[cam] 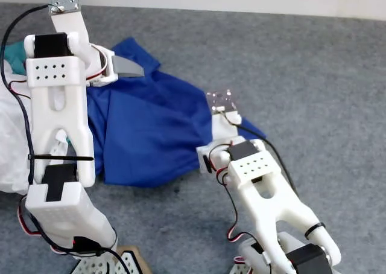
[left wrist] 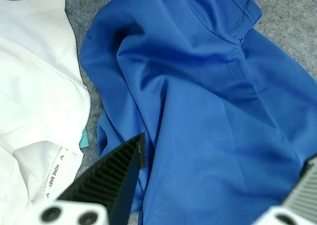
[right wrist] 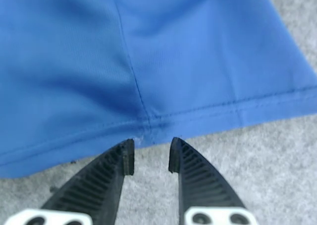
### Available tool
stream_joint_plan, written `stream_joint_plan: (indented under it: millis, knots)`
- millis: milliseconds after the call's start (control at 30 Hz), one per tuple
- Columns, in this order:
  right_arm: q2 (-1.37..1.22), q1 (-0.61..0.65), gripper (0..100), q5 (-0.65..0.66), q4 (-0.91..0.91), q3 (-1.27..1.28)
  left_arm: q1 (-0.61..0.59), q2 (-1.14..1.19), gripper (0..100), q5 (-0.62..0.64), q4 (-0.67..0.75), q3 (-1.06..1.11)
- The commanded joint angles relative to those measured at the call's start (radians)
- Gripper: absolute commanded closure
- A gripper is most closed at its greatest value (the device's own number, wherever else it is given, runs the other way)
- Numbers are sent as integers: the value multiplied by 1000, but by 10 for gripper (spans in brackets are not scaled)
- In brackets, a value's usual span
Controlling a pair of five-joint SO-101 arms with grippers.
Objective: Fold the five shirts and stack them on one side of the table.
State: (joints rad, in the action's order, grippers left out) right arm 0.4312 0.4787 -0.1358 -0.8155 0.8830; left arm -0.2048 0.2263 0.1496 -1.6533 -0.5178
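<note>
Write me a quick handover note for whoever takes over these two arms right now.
Left gripper: fingers wide open above the blue shirt, empty.
Right gripper: fingers slightly open at that shirt's hem, not gripping.
Blue shirt lies rumpled on the table; white shirt beside it, a teal edge peeking out.
Done: blue shirt not folded.
Left: fold it, stack the shirts.

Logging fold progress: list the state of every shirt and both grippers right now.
blue shirt: unfolded, rumpled, spread on the table.
white shirt: unfolded, bunched beside the blue shirt.
teal garment: mostly hidden, state unclear.
left gripper: open wide, above the blue shirt.
right gripper: open by a narrow gap, tips at the blue shirt's hem, holding nothing.
</note>
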Motion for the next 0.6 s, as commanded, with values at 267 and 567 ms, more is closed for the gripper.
stream_joint_plan:
  millis: [267,567]
  knots:
    - [2,12,872,6,117,44,-8,-41,537,-8,55,36]
    - [-48,12,872,58,160,36,-8,-41,537,-8,86,64]
